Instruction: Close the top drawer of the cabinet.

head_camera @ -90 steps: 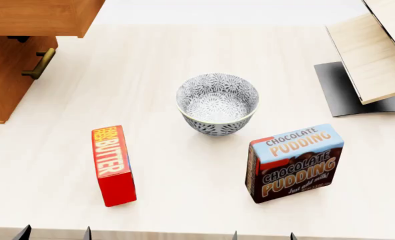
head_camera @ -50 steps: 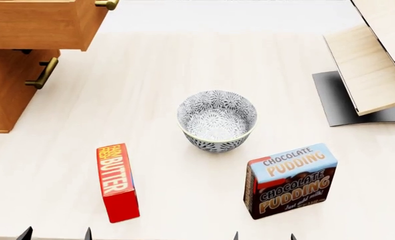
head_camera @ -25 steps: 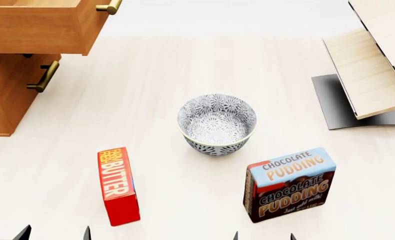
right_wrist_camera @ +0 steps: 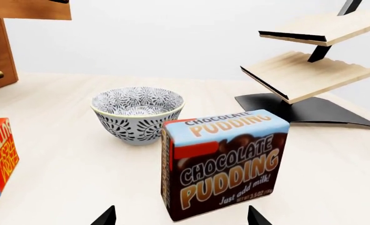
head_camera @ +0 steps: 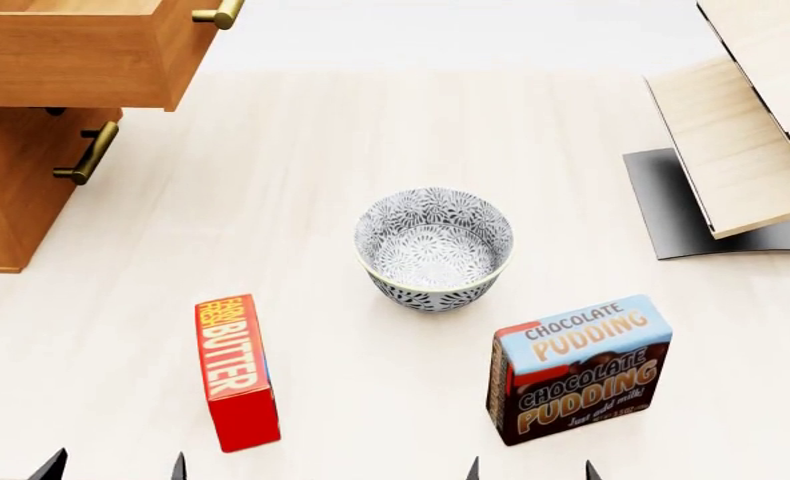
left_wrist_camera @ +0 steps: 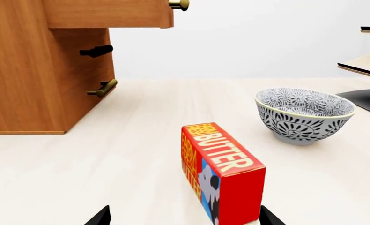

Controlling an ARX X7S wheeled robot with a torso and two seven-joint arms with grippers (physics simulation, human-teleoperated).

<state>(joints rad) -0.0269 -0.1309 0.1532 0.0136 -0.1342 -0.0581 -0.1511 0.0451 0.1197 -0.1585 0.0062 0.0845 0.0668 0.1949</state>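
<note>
Head high; wrists low, sharing bowl.

A simulated kitchen tabletop: bowl, butter box, pudding box, wooden cabinet.

The top drawer is standing pulled out from the cabinet, its orange-brown wooden box overhanging the lower front. A short brass bar handle is projecting from its face. Below it, the lower drawer front is sitting flush, carrying a similar brass handle. The boxy wood-grain cabinet is resting on the pale desk at the far left of the head view.
</note>
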